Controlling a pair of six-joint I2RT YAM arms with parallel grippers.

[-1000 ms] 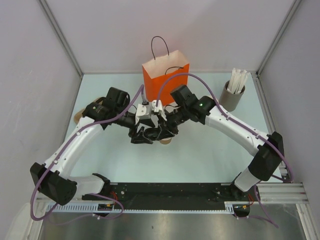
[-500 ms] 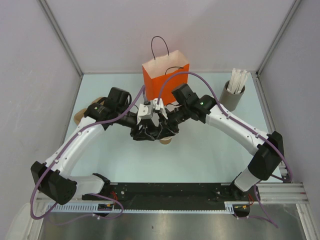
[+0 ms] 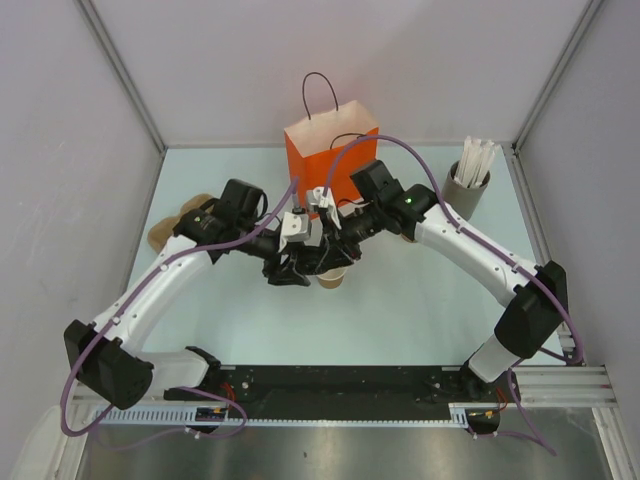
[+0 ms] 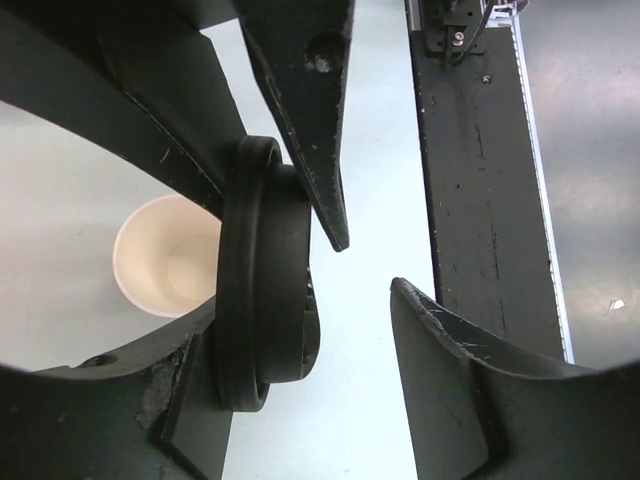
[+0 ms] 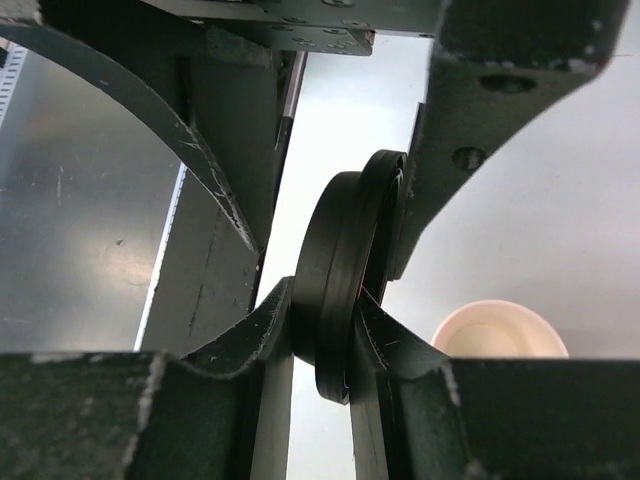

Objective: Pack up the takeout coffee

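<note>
Just in front of the orange paper bag, on the side toward the arm bases, I have both grippers meeting above the open paper cup, which stands upright on the table. The right gripper is clamped on the black lid, which it holds on edge. The left gripper has its jaws apart around the lid's upper part, one finger at or against one face and the other finger clear of it. My worry is the handover. If the right jaws let go before the left ones close, the lid drops on its edge and could roll away from the bag. A one-sided push could also twist it in the grip. The lid is smooth, glossy moulded plastic, round with a stepped raised rim, so it may slip. The cup is thin tan paper, tapered, with a pale rolled rim and pale inside. It looks empty and light, so a nudge from these crowded, scuffed dark fingers could tip it.
</note>
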